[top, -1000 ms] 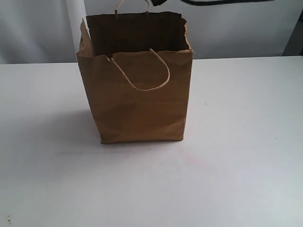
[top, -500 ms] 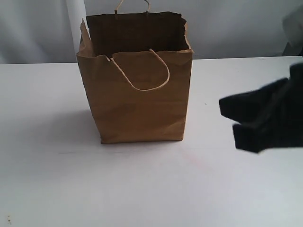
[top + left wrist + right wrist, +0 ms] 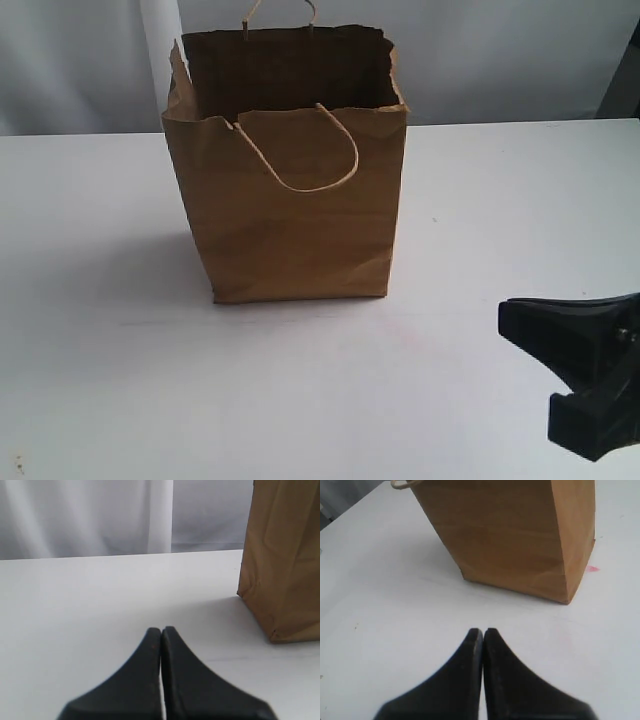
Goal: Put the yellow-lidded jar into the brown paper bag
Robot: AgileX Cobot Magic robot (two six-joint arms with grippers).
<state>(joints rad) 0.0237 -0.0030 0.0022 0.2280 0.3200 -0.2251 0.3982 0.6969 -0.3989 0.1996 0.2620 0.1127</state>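
The brown paper bag stands upright and open-topped at the middle back of the white table; its side wall shows in the left wrist view and its lower body in the right wrist view. No yellow-lidded jar shows in any view, and the dark inside of the bag reveals nothing. My right gripper hangs low at the front right, well clear of the bag and pointing toward it; its jaws are pressed together with nothing between them. My left gripper is shut and empty, left of the bag, and outside the exterior view.
The white table spreads all round the bag. A grey-white curtain hangs behind the table's far edge. A small pink mark lies on the table by the bag's bottom corner.
My right gripper swung from above the bag's top edge down past mid-height at the right to low at the front right corner. The bag has not moved.
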